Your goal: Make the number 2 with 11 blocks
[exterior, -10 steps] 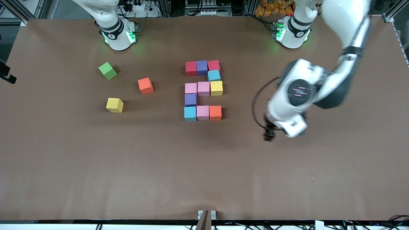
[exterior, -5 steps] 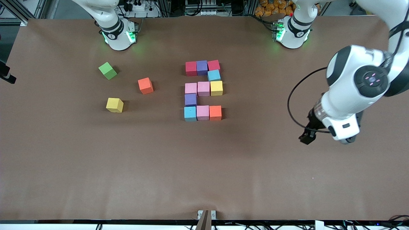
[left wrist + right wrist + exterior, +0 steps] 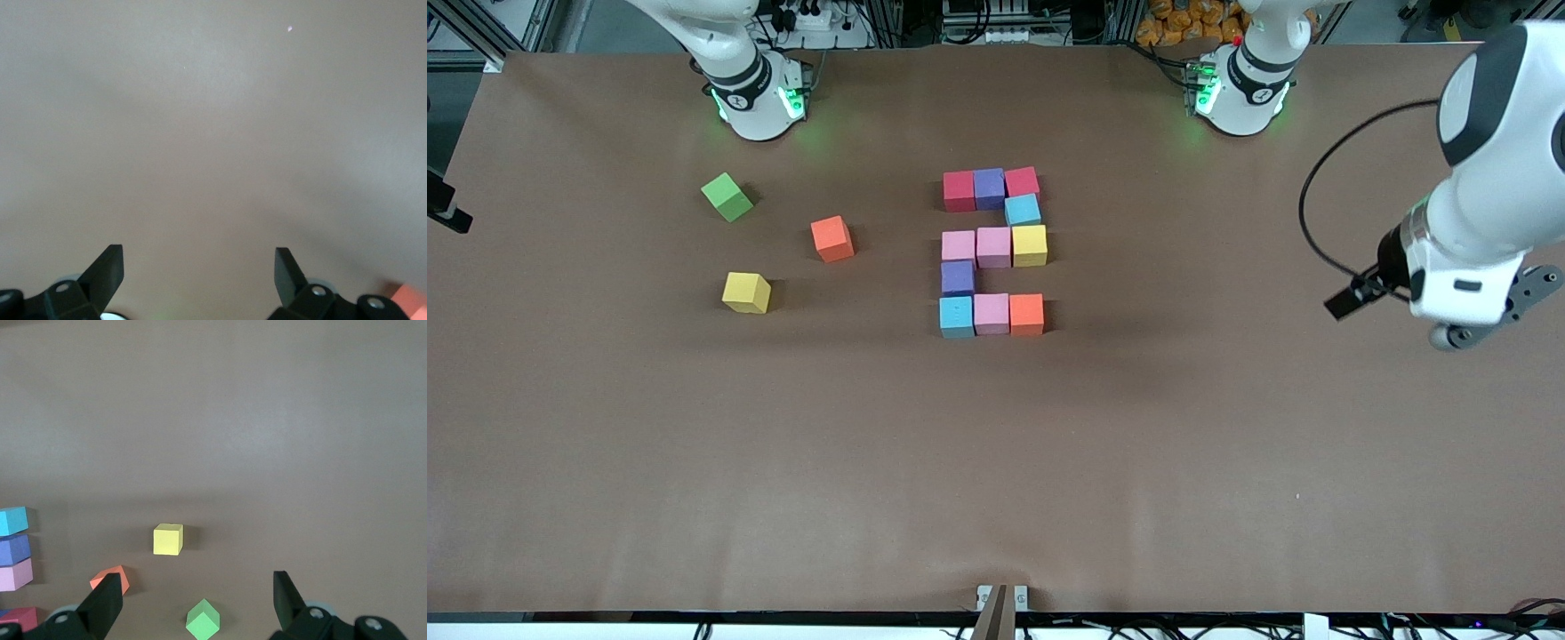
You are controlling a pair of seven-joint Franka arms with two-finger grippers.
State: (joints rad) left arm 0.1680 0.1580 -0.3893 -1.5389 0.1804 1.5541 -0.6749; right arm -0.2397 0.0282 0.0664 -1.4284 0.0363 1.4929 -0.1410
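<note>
Front view: the number 2 [image 3: 991,252] is seen complete at mid-table, eleven blocks touching; the left gripper [image 3: 1343,304] is held over bare table toward the left arm's end, well apart from it; no further pick is judged needed.

Left wrist view: jaws are spread, nothing between.

Right wrist view: the right gripper [image 3: 197,603] is spread, empty, above the spare green cube [image 3: 203,619]; the arm waits.

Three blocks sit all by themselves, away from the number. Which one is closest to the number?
The loose orange block. It lies nearer to the number 2 than the loose yellow block and the green cube, which sit farther toward the right arm's end.
</note>
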